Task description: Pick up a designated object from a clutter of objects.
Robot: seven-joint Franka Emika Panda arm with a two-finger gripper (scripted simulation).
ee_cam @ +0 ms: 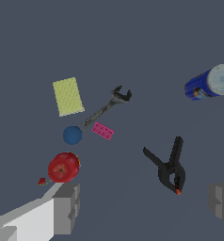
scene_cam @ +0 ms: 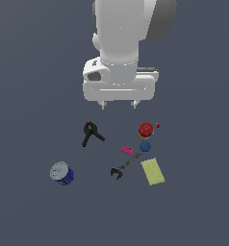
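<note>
The gripper (scene_cam: 119, 104) hangs above the clutter, jaws spread wide and holding nothing, so the pick appears barely begun. The black spring clamp (scene_cam: 91, 133) lies untouched on the floor, apart from the wrench (scene_cam: 124, 166), pink brick (scene_cam: 127, 150) and blue ball (scene_cam: 146, 129). Descent, grasp and lift all remain.
</note>
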